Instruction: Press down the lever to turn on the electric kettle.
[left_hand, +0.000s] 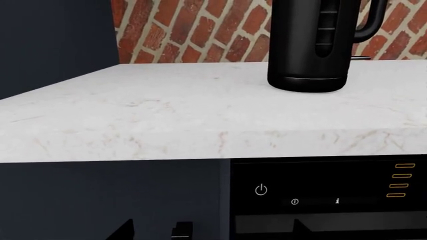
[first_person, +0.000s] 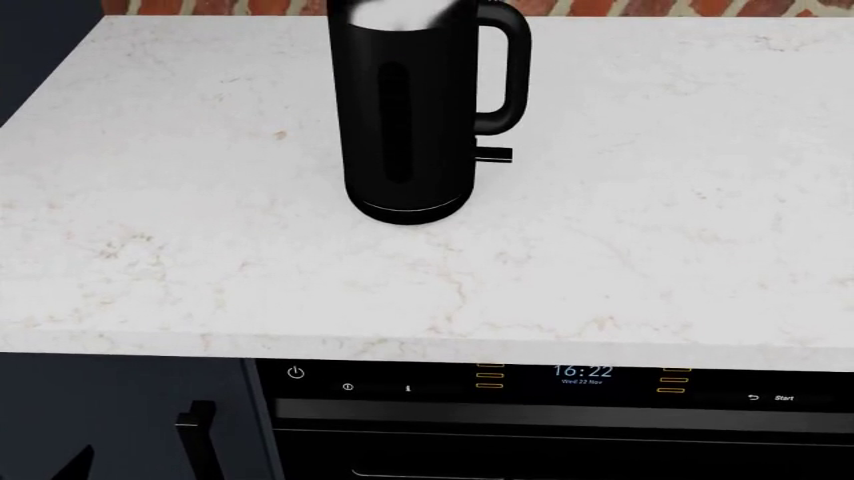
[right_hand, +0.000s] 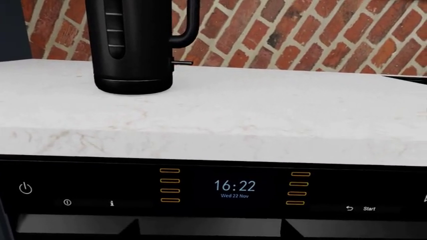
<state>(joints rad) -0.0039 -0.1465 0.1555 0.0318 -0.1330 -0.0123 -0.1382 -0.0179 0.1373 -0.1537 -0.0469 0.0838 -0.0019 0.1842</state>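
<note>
Two grippers belong to this rig, and neither can be judged: the left wrist view shows only a couple of dark tips at its bottom edge, too little to tell whether the jaws are apart or together, and the right wrist view shows just as little of the right gripper.

One electric kettle (first_person: 407, 110) stands upright on the white marble countertop (first_person: 641, 230), toward the back near the brick wall (right_hand: 320, 35). One loop handle (first_person: 501, 70) curves off its right side in the head view, and one lever (first_person: 494, 153), a small flat black tab, juts sideways just below that handle, low on the body. One dark window strip runs down the kettle's front.

One oven control panel (right_hand: 233, 192) sits under the counter edge, with one clock display (right_hand: 235, 186) reading 16:22, one power symbol (right_hand: 25, 188) and two stacks of four orange bars.

Only the head view shows the kettle's pale round lid from above. Only the right wrist view shows the lever (right_hand: 181, 63) from the side, sticking out level above the counter, with the kettle (right_hand: 133, 45) cropped at the top. The left wrist view shows the kettle (left_hand: 313, 45) base and window, with a thin dark sliver beside it that may be the lever, and the navy cabinet (left_hand: 113, 200) beside the oven.
</note>
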